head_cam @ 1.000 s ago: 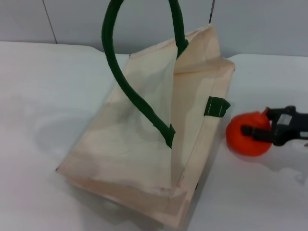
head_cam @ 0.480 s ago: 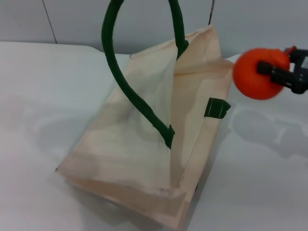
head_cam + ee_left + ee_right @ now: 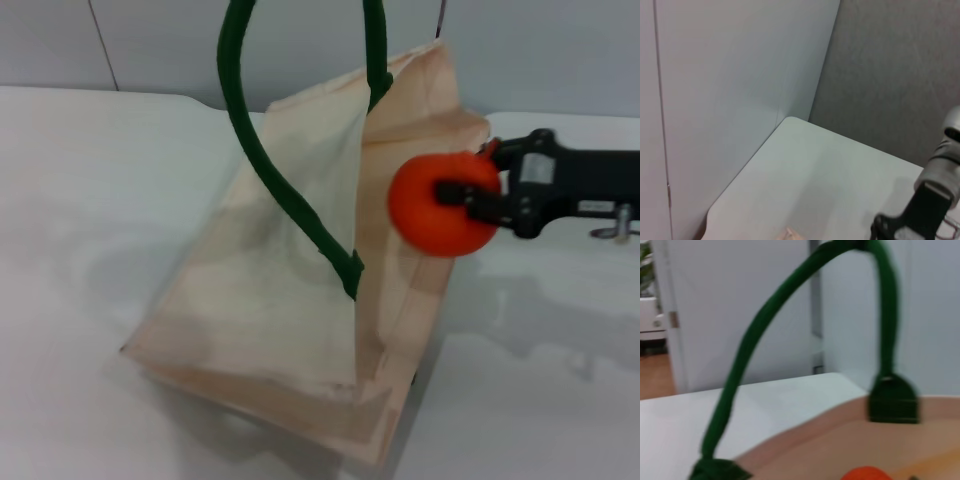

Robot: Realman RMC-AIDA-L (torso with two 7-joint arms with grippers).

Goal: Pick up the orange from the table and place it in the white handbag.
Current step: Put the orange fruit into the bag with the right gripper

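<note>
The right gripper [image 3: 470,200] clamps the orange [image 3: 440,205] above the handbag's [image 3: 290,300] right edge. Advise carrying it over the mouth before release. Left gripper not visible.

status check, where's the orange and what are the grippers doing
Right gripper shut on the orange, airborne at the white handbag right edge. Left gripper out of view. Green handle arches near the opening.

One orange [image 3: 440,205] — one white handbag [image 3: 290,300] — one table [image 3: 90,200].
</note>
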